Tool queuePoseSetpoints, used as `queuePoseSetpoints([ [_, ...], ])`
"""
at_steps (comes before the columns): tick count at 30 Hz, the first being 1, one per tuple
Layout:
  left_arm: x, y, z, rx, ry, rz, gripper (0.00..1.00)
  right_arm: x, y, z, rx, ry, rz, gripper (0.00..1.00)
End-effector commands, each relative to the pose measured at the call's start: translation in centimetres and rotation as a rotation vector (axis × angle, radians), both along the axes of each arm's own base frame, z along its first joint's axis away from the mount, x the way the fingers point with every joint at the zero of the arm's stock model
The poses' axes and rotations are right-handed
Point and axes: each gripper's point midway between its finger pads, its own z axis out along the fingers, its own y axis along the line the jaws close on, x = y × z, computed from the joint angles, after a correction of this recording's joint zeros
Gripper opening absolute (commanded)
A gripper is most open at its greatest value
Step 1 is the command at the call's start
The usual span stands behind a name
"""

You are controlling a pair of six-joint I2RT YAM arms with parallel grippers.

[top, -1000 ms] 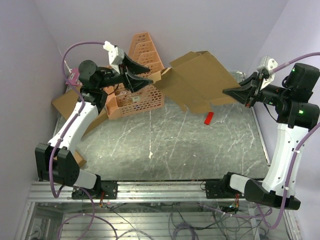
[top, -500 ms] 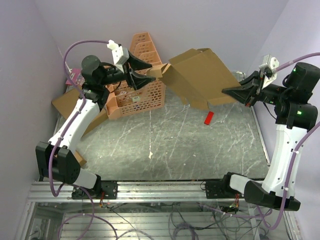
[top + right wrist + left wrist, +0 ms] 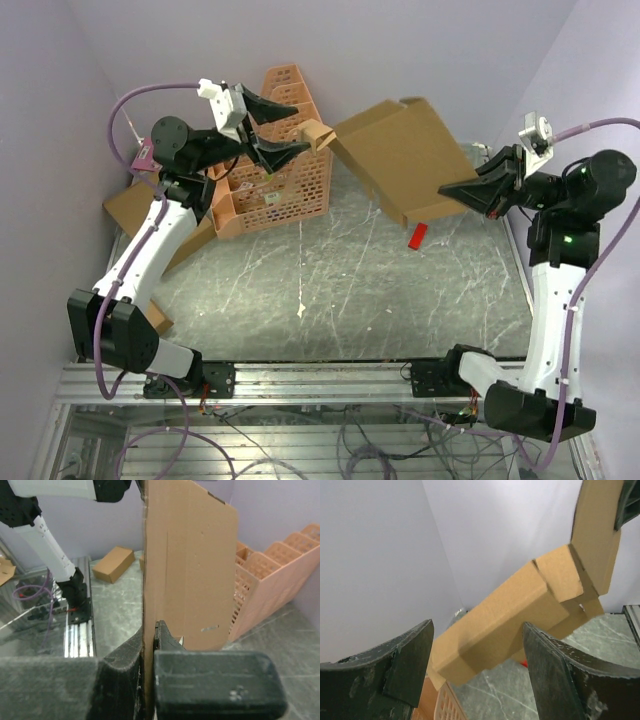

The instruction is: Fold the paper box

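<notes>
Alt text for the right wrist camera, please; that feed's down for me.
The right gripper is shut on the bottom edge of the paper box, which stands upright mid-frame. Behind: a pink lattice basket at right, a small cardboard box on the table at left.

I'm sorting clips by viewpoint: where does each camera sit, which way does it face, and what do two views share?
Top external: above and behind, looking down on the table; left arm and right arm show, the paper box raised between them.
Left wrist: on the left arm, facing the wall past its open left gripper at the box's folded end.
Right wrist: on the right arm, looking along the box, clamped edge-on in the right gripper, toward the left arm and orange basket.
Shared: the box appears in all three.
</notes>
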Motion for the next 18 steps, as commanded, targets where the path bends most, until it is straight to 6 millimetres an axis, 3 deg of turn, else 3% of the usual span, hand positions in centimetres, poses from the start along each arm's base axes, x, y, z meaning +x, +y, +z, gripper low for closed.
queuePoseSetpoints([
  [1,-1.6,0.0,3.3,-0.071,-0.094,-0.043,0.82,-2.1,0.4,1.4,-0.035,0.002,0.070,0.00],
  [5,-2.6,-0.2,3.0,-0.053,-0.126,-0.099,0.83,-1.9,0.2,1.9,-0.028,0.005,0.053,0.00],
  [7,-2.8,0.9,3.1,-0.057,-0.152,-0.069,0.82,-1.1,-0.7,2.5,-0.013,0.015,0.002,0.00],
  [11,-1.8,5.9,3.8,-0.112,-0.148,0.113,0.84,1.8,-4.1,3.7,0.035,0.055,-0.165,0.00],
  [15,-0.6,8.3,3.0,-0.088,-0.071,0.279,0.84,4.9,-6.5,4.5,0.080,0.053,-0.347,0.00],
  [16,-0.5,9.0,3.0,-0.093,-0.059,0.334,0.84,5.7,-7.1,3.7,0.088,0.113,-0.414,0.00],
  [18,-0.9,9.9,2.9,-0.088,-0.052,0.399,0.85,6.5,-7.8,4.0,0.025,0.032,-0.495,0.00],
])
